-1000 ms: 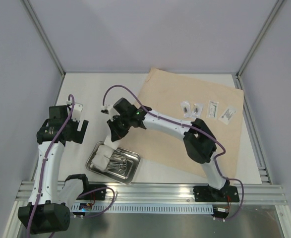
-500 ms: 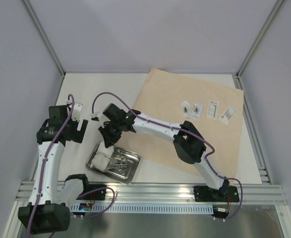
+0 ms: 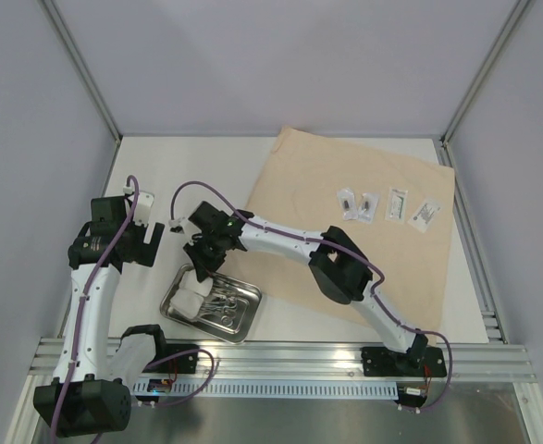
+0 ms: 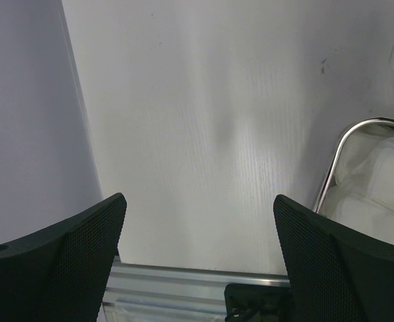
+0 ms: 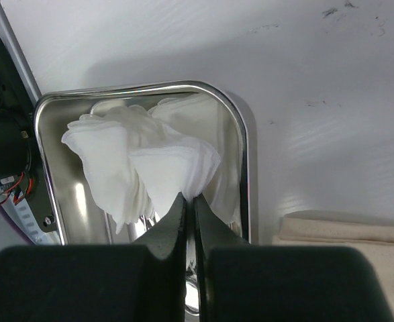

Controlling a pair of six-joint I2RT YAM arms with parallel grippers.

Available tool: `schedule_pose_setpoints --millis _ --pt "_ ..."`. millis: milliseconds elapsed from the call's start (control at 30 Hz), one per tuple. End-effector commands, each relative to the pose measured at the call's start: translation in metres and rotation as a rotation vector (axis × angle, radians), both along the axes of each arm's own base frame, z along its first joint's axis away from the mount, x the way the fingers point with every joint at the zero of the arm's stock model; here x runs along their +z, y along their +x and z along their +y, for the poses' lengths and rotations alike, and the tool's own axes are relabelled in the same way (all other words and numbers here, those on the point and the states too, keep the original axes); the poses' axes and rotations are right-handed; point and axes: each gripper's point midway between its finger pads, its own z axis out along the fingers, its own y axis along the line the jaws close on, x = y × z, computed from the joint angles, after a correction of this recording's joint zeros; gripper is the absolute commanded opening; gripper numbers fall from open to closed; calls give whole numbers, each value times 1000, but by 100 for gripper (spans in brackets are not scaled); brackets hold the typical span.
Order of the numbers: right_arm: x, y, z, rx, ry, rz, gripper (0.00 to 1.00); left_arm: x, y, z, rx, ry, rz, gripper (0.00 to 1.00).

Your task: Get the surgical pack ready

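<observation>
- The right hand [image 5: 190, 199] has come down and now hangs over the left end of the steel tray [image 5: 241, 154]. Its fingers are pressed together on the corner of a gauze pad [image 5: 173, 164].
- The pad droops in a soft cone just above the tray, so the gauze step looks under way; I cannot tell whether the pad is going in or coming out.
- The left hand [image 4: 198, 201] has not moved. Its fingers stand wide apart and empty over bare worktop [image 3: 188, 176], just left of the tray.
- The tray is mirror-bright with rounded corners, and thin steel clamps [image 3: 221, 303] lie inside it.
- The wrap is matte, tan and crepe-like, and carries four small clear packets [image 3: 398, 203] in a row.
</observation>
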Motion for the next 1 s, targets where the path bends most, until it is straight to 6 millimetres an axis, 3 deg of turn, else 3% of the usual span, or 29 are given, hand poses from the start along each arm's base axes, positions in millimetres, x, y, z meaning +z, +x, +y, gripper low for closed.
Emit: schedule_pose_setpoints --millis 0,267,633,967 --pt "14 3 17 -17 53 -17 1 1 2 -2 -3 -11 -21 100" --pt "16 5 21 -33 64 -30 1 1 2 -3 -6 -12 -19 100" --pt "54 4 29 -14 154 -59 0 1 2 -3 -7 -13 -22 100" --pt "36 6 30 -26 126 -46 1 0 2 -3 -4 -14 -21 100"
